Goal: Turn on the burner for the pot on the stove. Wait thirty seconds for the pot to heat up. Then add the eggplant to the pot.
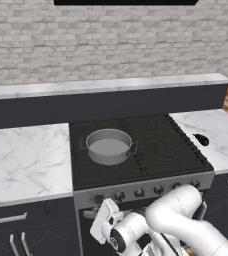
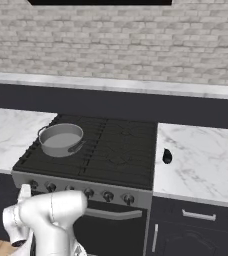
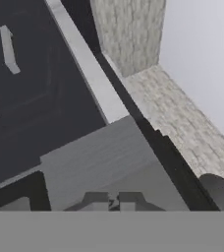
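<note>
The grey pot (image 1: 108, 146) (image 2: 61, 140) stands without a lid on the left side of the black stove (image 1: 161, 150) (image 2: 121, 150). It hides its burner, and only the grate (image 1: 83, 162) shows around it. The small dark eggplant (image 1: 201, 139) (image 2: 167, 156) lies on the marble counter right of the stove. My gripper (image 3: 112, 201) is low in front of the stove's grey front strip (image 3: 99, 157), near its left end. Its fingertips are shut, with nothing visible between them. A dark round knob (image 3: 222, 189) sits off to one side of them.
A row of dark knobs (image 1: 138, 192) (image 2: 108, 195) runs along the front strip. Marble counters (image 1: 26, 160) (image 2: 206, 165) flank the stove, and a raised ledge and a brick wall stand behind it. My white arm (image 1: 176, 215) (image 2: 51, 215) is folded low before the oven door.
</note>
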